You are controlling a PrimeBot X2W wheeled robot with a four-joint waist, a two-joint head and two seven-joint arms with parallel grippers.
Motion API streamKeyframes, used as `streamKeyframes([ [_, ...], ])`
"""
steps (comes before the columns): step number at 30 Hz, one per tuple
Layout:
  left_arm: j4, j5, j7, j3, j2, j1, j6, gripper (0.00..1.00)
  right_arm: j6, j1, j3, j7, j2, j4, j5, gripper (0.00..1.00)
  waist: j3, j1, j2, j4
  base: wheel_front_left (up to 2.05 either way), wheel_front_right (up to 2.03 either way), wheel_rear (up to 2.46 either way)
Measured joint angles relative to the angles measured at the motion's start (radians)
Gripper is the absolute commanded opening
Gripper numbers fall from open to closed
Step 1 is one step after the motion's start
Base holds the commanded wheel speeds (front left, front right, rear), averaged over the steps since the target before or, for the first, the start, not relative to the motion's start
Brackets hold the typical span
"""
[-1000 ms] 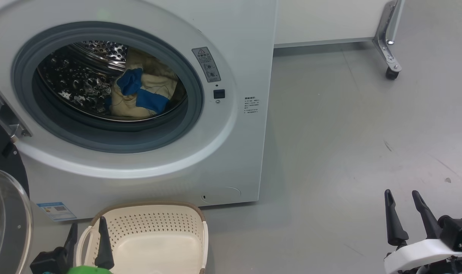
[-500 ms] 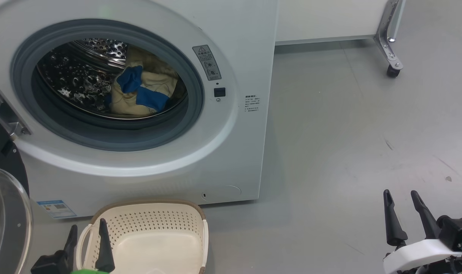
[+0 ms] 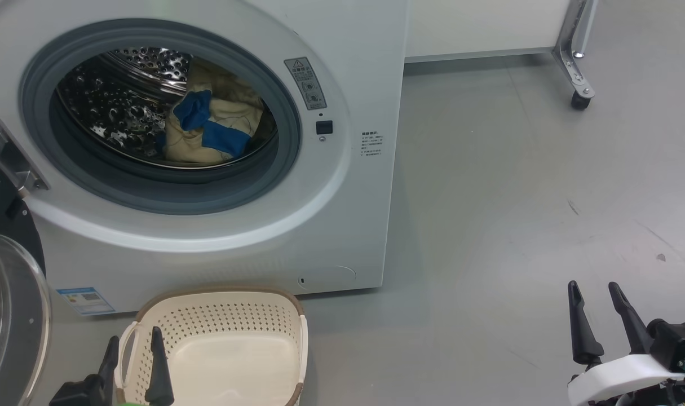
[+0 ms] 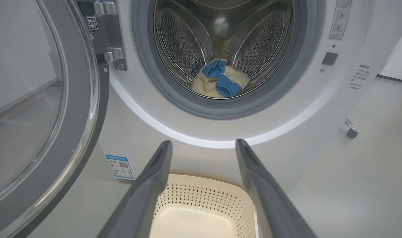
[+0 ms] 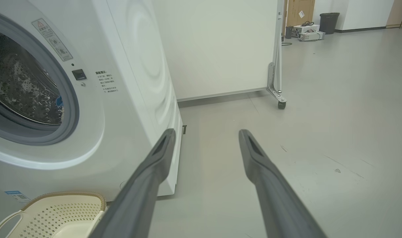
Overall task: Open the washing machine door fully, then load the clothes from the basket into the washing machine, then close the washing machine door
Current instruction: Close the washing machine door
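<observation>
Washing machine door (image 3: pixel 9 316) stands open, 8 o'clock; clothes (image 3: pixel 207 132) bunched inside washing machine (image 3: pixel 365 67); basket (image 3: pixel 218 324) upright, 6 o'clock.

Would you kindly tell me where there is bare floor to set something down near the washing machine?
Free: the grey floor right of the white front-loading washing machine, bordered by the wheeled metal leg behind and the right gripper in front. Crowded: the machine's front, where the cream perforated basket, the open black-ringed glass door and the left gripper stand close.

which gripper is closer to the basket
Left. The left gripper is at the left side of the basket; the right gripper is far off to its right.
</observation>
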Motion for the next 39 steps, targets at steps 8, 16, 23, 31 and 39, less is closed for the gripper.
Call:
streamKeyframes([
  [8, -0.019, -0.016, 0.000, -0.004, 0.000, 0.011, 0.005, 1.00, 0.000, 0.000, 0.004, 0.000, 0.000, 0.000, 0.000, 1.00, 0.001, 0.0000, 0.0000, 0.000, -0.95, 0.95, 0.00],
  [16, -0.019, -0.016, 0.000, -0.008, 0.001, 0.015, 0.012, 1.00, 0.000, 0.000, 0.004, 0.000, 0.000, 0.000, 0.000, 1.00, 0.002, 0.0000, 0.0000, -0.001, -0.65, 0.65, 0.00],
  [23, -0.019, -0.016, 0.000, -0.011, 0.001, 0.019, 0.012, 1.00, 0.000, 0.000, 0.004, 0.000, 0.000, 0.000, 0.000, 1.00, 0.002, 0.0000, 0.0000, 0.002, -0.33, 0.33, 0.00],
  [31, -0.020, -0.016, 0.000, -0.013, 0.001, 0.020, 0.018, 1.00, 0.000, 0.000, 0.003, 0.000, 0.000, 0.000, 0.000, 1.00, 0.002, 0.0000, 0.0000, 0.008, -0.05, 0.05, 0.00],
  [39, -0.021, -0.013, 0.000, -0.026, 0.001, 0.020, 0.018, 1.00, 0.000, 0.000, -0.019, 0.000, -0.002, 0.000, 0.000, 1.00, 0.001, 0.0000, 0.0000, 0.033, 0.00, 0.00, 0.00],
])
